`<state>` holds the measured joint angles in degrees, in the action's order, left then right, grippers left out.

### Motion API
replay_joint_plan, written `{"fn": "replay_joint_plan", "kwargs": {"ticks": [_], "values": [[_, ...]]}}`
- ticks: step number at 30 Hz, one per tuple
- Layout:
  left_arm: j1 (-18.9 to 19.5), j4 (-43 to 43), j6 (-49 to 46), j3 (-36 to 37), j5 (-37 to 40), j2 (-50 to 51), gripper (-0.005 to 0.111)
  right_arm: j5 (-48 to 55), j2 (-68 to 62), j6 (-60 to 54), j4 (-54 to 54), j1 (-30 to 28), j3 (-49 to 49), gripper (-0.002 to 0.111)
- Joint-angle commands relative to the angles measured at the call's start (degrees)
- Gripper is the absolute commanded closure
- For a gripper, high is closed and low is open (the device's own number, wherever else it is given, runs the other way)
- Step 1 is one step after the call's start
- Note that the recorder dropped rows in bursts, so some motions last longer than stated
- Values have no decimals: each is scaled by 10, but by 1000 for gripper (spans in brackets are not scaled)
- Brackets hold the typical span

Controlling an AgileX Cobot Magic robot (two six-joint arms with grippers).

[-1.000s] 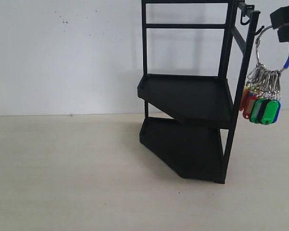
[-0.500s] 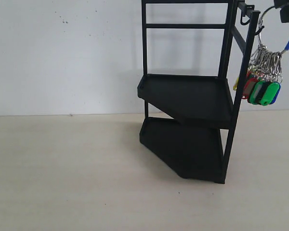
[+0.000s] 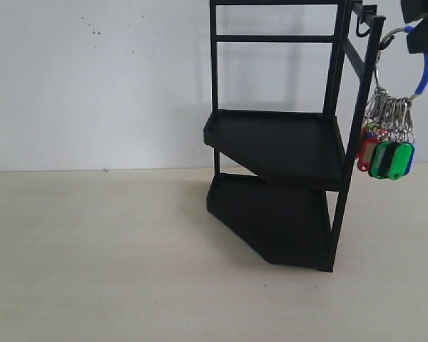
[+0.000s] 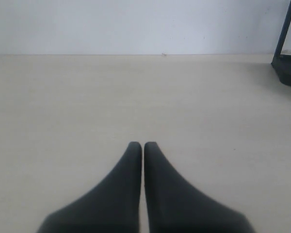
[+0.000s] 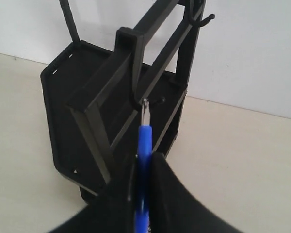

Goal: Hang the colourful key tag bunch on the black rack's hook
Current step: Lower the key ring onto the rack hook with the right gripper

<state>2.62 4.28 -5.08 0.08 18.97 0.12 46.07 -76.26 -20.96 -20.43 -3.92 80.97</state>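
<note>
The black rack (image 3: 278,142) stands at the right of the exterior view. The colourful key tag bunch (image 3: 386,155) hangs just right of the rack's front post, off the table. My right gripper (image 3: 422,32) is at the top right corner, shut on the bunch's blue loop (image 3: 427,71). The loop's metal ring reaches the hook (image 3: 384,43) on the post; I cannot tell whether it is over the prong. In the right wrist view the blue loop (image 5: 143,141) runs between the fingers of the right gripper (image 5: 144,156) toward the hook (image 5: 159,101). My left gripper (image 4: 143,144) is shut and holds nothing.
A J-shaped hook (image 3: 361,30) hangs under the rack's top rail, close to the ring. The rack's two tray shelves hold nothing. The pale table (image 3: 93,256) stretches left of the rack, with a white wall behind. The left gripper hovers low over the table, the rack's foot (image 4: 287,68) far off.
My right gripper rose with the bunch, then came down a little. The tags now hang lower than half a second ago, and the ring has moved in against the post's hook.
</note>
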Motion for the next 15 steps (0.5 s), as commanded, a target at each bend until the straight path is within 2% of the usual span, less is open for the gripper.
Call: {"fn": "replay_joint_plan", "kwargs": {"ticks": [1,15], "values": [[2,5,6,-1,-9,-1,102,7,2,-1,-22,-1,3,108],[2,5,6,-1,-9,-1,102,1,-25,-27,-53,-1,3,106]]}}
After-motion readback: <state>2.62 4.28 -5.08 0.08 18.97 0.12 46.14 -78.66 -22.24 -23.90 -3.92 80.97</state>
